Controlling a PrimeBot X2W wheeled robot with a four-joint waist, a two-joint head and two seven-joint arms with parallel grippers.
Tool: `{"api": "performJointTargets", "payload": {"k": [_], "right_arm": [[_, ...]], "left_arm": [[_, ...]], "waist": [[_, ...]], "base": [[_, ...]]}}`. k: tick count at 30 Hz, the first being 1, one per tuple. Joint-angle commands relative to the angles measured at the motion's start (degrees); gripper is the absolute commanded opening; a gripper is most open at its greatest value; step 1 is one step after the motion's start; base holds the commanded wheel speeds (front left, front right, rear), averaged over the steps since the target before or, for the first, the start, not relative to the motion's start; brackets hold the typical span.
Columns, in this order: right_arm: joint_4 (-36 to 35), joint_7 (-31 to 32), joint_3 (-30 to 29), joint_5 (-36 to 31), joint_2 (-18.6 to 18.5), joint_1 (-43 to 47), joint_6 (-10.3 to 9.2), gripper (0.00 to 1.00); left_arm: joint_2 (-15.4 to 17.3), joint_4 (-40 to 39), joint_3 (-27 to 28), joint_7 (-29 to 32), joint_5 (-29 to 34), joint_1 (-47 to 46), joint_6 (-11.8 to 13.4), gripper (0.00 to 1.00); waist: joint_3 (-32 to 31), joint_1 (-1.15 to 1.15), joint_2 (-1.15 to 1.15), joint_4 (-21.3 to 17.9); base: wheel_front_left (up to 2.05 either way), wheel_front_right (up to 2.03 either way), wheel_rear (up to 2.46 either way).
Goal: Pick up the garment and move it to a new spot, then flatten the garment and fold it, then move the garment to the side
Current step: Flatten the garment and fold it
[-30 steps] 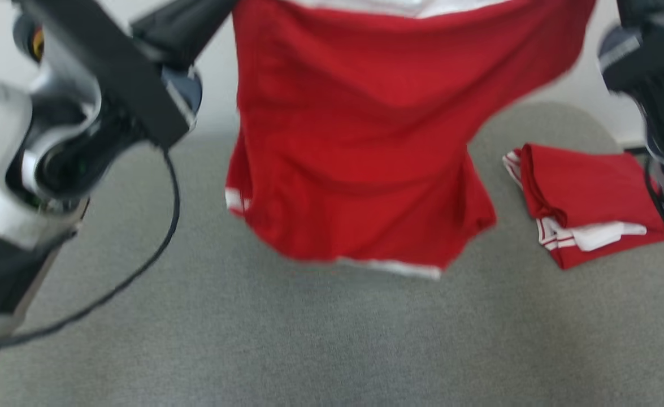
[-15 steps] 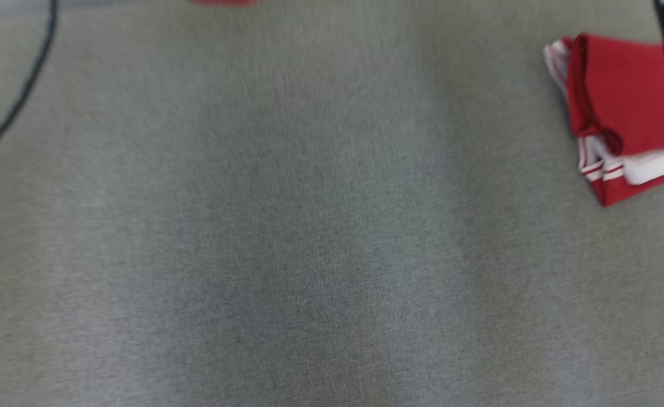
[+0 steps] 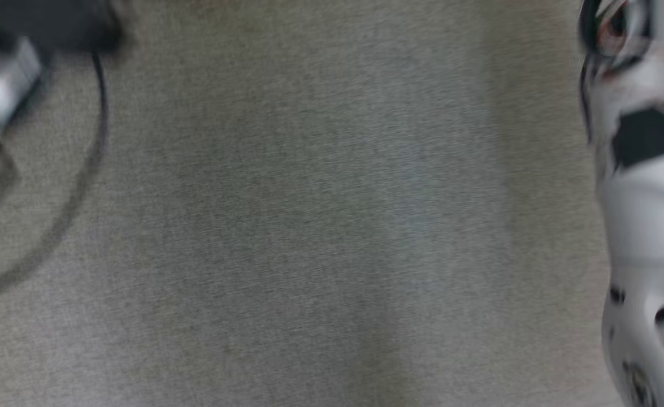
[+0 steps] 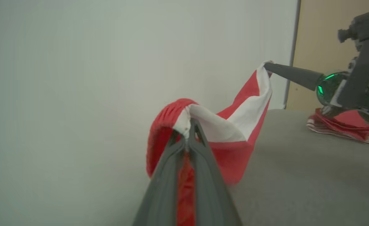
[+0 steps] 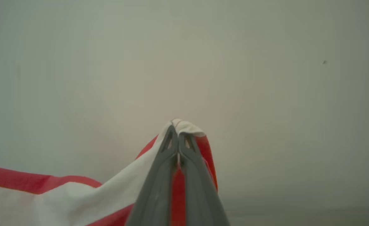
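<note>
**Garment (image 4: 237,131) held up between both sets of fingers, above the table (image 4: 297,175).**

The red garment with its white band spans the gap between the two finger pairs and is off the table at both grip points; whether its lower hem touches the table cannot be told. The left fingers (image 4: 191,133) are pressed together on a bunched edge of the band, with red cloth draped over and beyond their tips. The right fingers (image 5: 178,147) are fully closed on a corner of the band, and cloth trails away from their left side. In the left wrist view they sit above and to the right of the left fingertips. A folded cloth (image 4: 344,122) lies on the table below them. A pale wall (image 4: 77,78) stands beyond both fingertips.
</note>
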Motion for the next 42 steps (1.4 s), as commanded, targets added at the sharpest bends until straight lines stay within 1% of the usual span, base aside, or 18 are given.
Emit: {"api": "performJointTargets", "payload": {"k": [1, 2, 3, 9, 10, 12, 13, 15, 19, 23, 27, 29, 30, 32, 37, 39, 42], "right_arm": [[-1.9, 0.0, 1.02, 1.35, -1.42, 4.37, -0.15, 0.0], [-1.9, 0.0, 1.02, 1.35, -1.42, 4.37, -0.15, 0.0], [-2.99, -0.01, 1.46, 2.1, -2.23, 6.38, -0.15, 0.0], [-7.78, 0.01, 3.76, 7.77, -6.92, 20.51, -0.15, 0.0], [-8.16, 0.01, 3.86, 8.68, -7.71, 22.89, -0.15, 0.0], [-7.34, 0.01, 6.21, 11.98, -8.86, 28.22, -0.15, 0.0], [-7.23, 0.0, 7.2, 13.35, -10.1, 30.16, -0.15, 0.0], [-7.09, 0.0, 9.26, 16.68, -12.21, 33.98, -0.15, 0.0], [-8.06, 0.01, 12.79, 22.14, -15.6, 40.95, -0.15, 0.0], [-10.68, 0.01, 13.73, 26.05, -18.4, 47.33, -0.15, 0.0], [-14.17, -0.01, 13.82, 28.21, -20.82, 53.54, -0.15, 0.0], [-16.13, 0.0, 13.39, 28.85, -21.65, 56.61, -0.15, 0.0], [-18.1, -0.01, 12.77, 29.18, -22.63, 59.66, -0.15, 0.0], [-20.13, 0.19, 12.19, 28.91, -23.76, 62.59, -0.15, 0.0], [-26.28, 3.23, 9.97, 27.93, -26.12, 68.88, -0.15, 0.0], [-28.62, 5.36, 8.38, 27.56, -26.3, 70.44, -0.15, 0.0], [-30.28, 9.25, 6.18, 26.08, -25.13, 69.66, -0.15, 0.0]], "left_arm": [[1.4, -3.26, -0.98, -0.15, -1.74, 4.6, 0.12, 0.0], [1.4, -3.26, -0.98, -0.15, -1.74, 4.6, 0.12, 0.0], [2.12, -4.79, -1.77, -0.14, -2.81, 6.78, 0.11, 0.0], [6.76, -13.9, -7.37, -0.15, -9.84, 21.02, 0.11, 0.0], [7.32, -14.76, -7.73, -0.16, -10.82, 23.0, 0.12, 0.0], [8.05, -15.91, -9.11, -0.16, -12.18, 27.42, 0.11, 0.0], [8.29, -16.12, -9.21, -0.15, -12.52, 29.47, 0.11, 0.0], [8.16, -15.8, -8.99, -0.15, -13.17, 33.93, 0.11, 0.0], [6.83, -14.68, -6.68, -0.15, -9.98, 41.57, 0.11, 0.0], [4.57, -14.78, -4.07, -0.16, -7.24, 49.53, 0.11, 0.0], [2.34, -15.86, -1.57, -0.16, -4.64, 56.86, 0.11, 0.0], [2.07, -16.51, -0.61, -0.16, -3.17, 60.11, 0.15, 0.0], [1.71, -17.31, 0.48, -0.16, -2.22, 63.23, 0.48, 0.0], [1.75, -18.47, 1.56, -0.16, -1.81, 66.24, 0.86, 0.0], [2.26, -22.78, 3.43, -0.16, -3.34, 71.76, 1.44, 0.0], [2.08, -23.9, 3.08, -0.03, -4.71, 72.6, 1.23, 0.0], [0.35, -24.3, 2.31, 0.85, -6.91, 71.52, 0.82, 0.0]], "waist": [[0.21, -0.02, -0.02, 1.92], [0.21, -0.02, -0.02, 1.92], [-0.41, -0.02, -0.02, 2.2], [-5.71, -0.02, -0.02, 3.16], [-6.63, -0.02, -0.02, 3.31], [-8.77, -0.02, -0.02, 3.33], [-9.67, -0.02, -0.02, 3.22], [-11.5, -0.02, -0.02, 3.05], [-14.87, -0.02, -0.02, 2.68], [-18.66, -0.02, -0.02, 2.69], [-22.36, -0.02, -0.02, 2.73], [-23.85, -0.02, -0.02, 2.72], [-25.2, -0.02, -0.02, 2.79], [-26.27, -0.02, -0.02, 2.9], [-27.86, -0.02, -0.02, 3.6], [-28.29, -0.02, -0.02, 3.99], [-28.55, -0.02, -0.02, 4.38]], "base": [[0.0, 0.0, 0.0], [0.0, 0.0, 0.0], [0.0, 0.0, 0.0], [0.0, 0.0, 0.0], [0.0, 0.0, 0.0], [0.0, 0.0, 0.0], [0.0, 0.0, 0.0], [0.0, 0.0, 0.0], [0.0, 0.0, 0.0], [0.0, 0.0, 0.0], [0.0, 0.0, 0.0], [0.0, 0.0, 0.0], [0.0, 0.0, 0.0], [0.0, 0.0, 0.0], [0.0, 0.0, 0.0], [0.0, 0.0, 0.0], [0.0, 0.0, 0.0]]}}
